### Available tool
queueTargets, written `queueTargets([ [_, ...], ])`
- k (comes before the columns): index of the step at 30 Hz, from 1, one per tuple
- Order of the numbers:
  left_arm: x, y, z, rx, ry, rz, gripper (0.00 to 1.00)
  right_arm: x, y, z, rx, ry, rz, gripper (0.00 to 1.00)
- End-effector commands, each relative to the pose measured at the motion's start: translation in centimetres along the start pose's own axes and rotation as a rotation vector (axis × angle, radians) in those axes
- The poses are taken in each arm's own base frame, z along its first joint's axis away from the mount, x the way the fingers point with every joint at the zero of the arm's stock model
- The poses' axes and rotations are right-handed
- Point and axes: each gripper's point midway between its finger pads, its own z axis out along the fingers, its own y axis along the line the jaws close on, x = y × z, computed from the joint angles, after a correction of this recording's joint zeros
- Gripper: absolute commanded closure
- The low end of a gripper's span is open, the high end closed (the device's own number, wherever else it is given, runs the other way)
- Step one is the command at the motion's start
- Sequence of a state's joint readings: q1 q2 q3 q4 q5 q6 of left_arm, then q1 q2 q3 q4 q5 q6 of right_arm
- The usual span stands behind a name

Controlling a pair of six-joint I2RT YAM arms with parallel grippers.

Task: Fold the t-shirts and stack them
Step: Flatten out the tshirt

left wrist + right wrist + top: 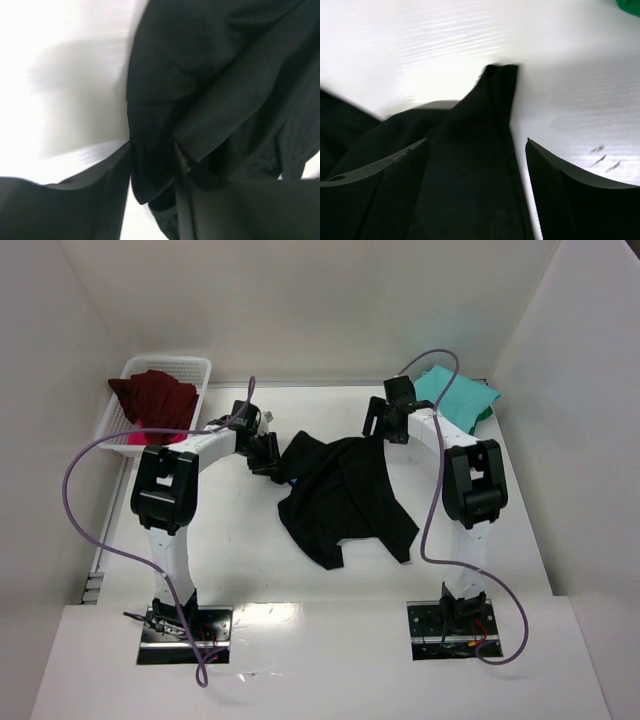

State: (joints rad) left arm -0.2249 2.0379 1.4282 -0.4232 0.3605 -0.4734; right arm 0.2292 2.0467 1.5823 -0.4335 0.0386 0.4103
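Observation:
A large black t-shirt (345,495) lies crumpled in the middle of the table. My left gripper (270,458) is at its left corner. In the left wrist view the gripper (153,170) has its jaws close together with a fold of the black t-shirt (210,75) between them. My right gripper (380,425) is at the shirt's far right corner. In the right wrist view the gripper (476,145) has its jaws wide apart, astride a strip of the black t-shirt (475,165) that lies on the table.
A folded teal t-shirt (455,395) lies at the far right, its edge showing in the right wrist view (630,6). A white lattice basket (190,365) at the far left holds a maroon t-shirt (155,398) over a bit of pink cloth (152,438). White walls enclose the table.

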Motion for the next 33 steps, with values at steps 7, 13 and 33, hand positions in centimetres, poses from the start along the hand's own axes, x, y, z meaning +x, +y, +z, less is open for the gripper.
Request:
queueTargets([
  [7, -3.4, -2.7, -1.0, 0.085, -0.045, 0.056, 0.98, -2.9, -0.6, 3.9, -0.006, -0.017, -0.017, 0.28],
  [13, -5.3, -1.6, -2.3, 0.031, -0.083, 0.068, 1.0, -2.6, 0.6, 5.0, -0.068, 0.014, -0.016, 0.52],
  [33, -9.9, 2.6, -6.7, -0.106, -0.197, 0.078, 1.0, -8.1, -2.9, 0.4, -0.005, -0.117, 0.032, 1.0],
])
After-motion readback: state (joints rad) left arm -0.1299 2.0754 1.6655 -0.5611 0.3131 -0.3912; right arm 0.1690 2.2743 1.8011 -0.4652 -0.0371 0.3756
